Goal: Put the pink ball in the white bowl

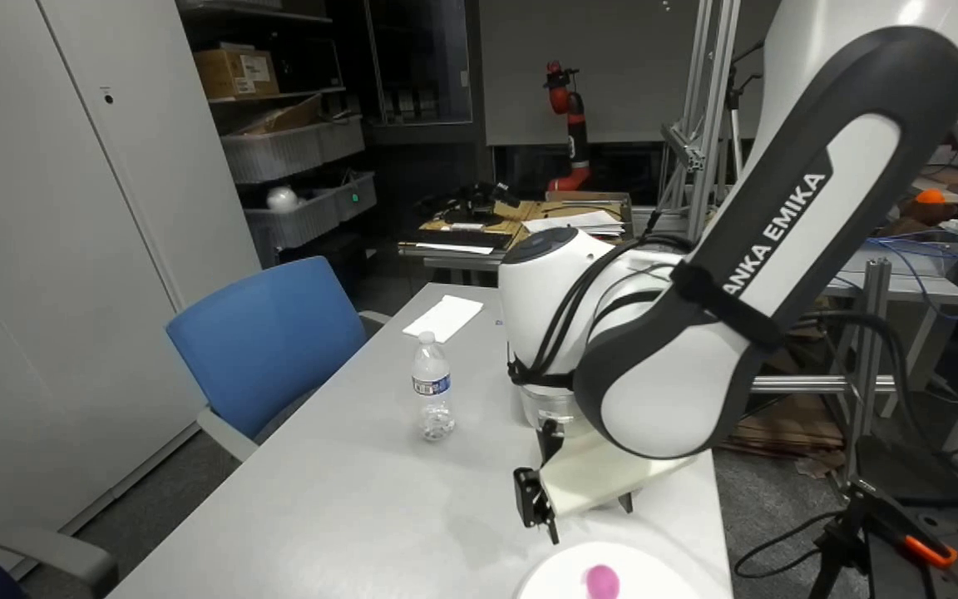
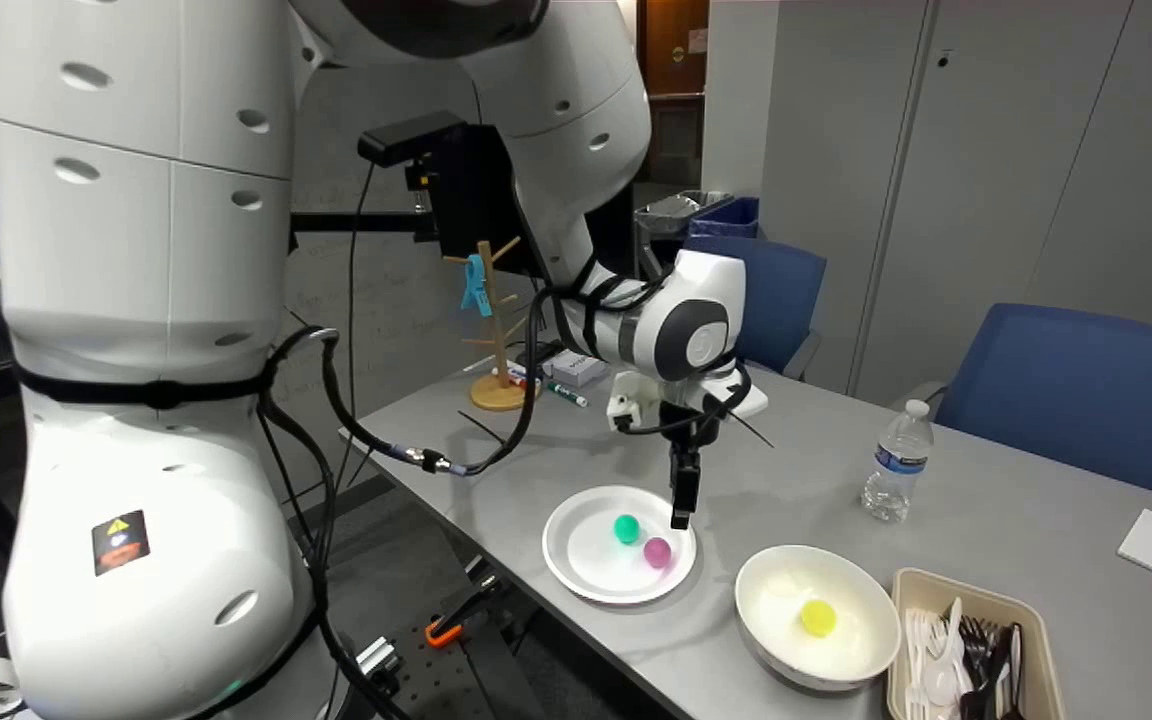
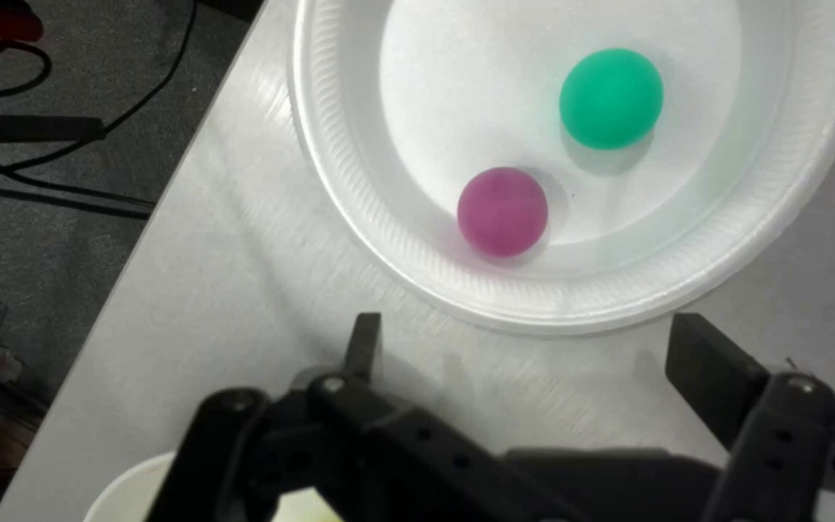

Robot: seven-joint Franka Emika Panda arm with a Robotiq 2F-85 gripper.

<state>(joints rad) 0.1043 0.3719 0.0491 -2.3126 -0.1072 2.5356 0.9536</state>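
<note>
Wrist view: 1 pink ball [image 3: 502, 212], round, matte magenta, upper ctr, on 1 white plate [image 3: 446, 87] w/ 1 green ball [image 3: 611, 98], upper rt. Gripper [image 3: 525, 341], lower half: fingers [image 3: 711, 377] wide apart. In an exterior view, lower rt: 1 white bowl [image 2: 771, 630], 1 yellow ball [image 2: 818, 618] inside. In an exterior view, nr ctr: 1 bottle [image 1: 433, 387].

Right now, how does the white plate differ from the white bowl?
The white plate is shallow; the white bowl is deeper, with taller sides. The plate holds the pink ball and green ball; the bowl holds a yellow ball. Both are round and sit on the table.
</note>
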